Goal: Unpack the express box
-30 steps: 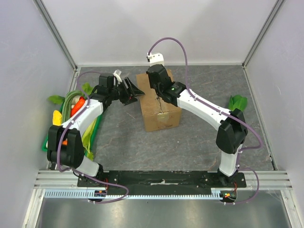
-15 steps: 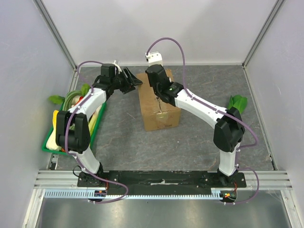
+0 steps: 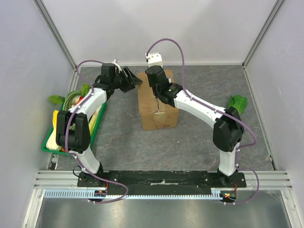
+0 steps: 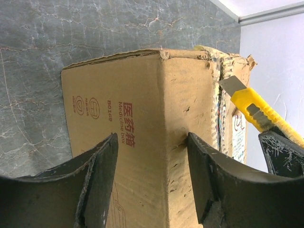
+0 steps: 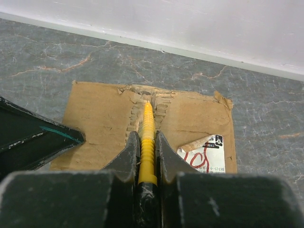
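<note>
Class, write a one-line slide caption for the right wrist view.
Right hand holds a yellow utility knife at the torn top seam of the express box.

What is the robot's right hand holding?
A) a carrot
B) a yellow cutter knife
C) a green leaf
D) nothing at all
B: the right gripper is shut on the yellow cutter knife, whose tip sits at the torn seam on top of the express box.
</note>
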### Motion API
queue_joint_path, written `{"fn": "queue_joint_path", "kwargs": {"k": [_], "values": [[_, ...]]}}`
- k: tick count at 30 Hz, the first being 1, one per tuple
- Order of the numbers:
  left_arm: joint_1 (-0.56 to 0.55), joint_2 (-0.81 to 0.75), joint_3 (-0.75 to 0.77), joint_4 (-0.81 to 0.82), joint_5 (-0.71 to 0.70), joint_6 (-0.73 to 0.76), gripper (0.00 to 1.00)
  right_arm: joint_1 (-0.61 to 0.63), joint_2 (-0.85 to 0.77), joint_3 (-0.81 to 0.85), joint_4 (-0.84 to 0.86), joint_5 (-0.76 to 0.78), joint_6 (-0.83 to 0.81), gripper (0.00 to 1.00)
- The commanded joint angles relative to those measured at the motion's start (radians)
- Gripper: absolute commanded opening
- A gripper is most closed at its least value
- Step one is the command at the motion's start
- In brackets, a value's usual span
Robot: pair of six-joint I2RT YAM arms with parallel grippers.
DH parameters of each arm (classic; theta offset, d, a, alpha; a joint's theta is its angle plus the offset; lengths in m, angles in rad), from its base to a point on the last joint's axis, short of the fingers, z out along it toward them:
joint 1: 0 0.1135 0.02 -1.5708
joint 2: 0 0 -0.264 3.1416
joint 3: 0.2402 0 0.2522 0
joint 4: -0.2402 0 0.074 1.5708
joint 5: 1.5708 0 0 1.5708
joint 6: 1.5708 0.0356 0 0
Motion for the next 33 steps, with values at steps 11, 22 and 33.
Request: {"fn": "queue_joint_path", "kwargs": {"k": [11, 22, 33], "values": [[0.003, 0.016, -0.018, 0.019, -0.045, 0.004, 0.65, -0.003, -0.037, -0.027, 0.072, 0.039, -0.011, 0.0], [0.004, 0.021, -0.021, 0.016, -0.048, 0.007, 0.64, -0.004, -0.083, -0.05, 0.106, 0.028, -0.004, 0.0], [0.004, 0.021, -0.024, 0.018, -0.044, 0.005, 0.64, -0.019, -0.08, -0.054, 0.117, -0.004, 0.025, 0.0]]}}
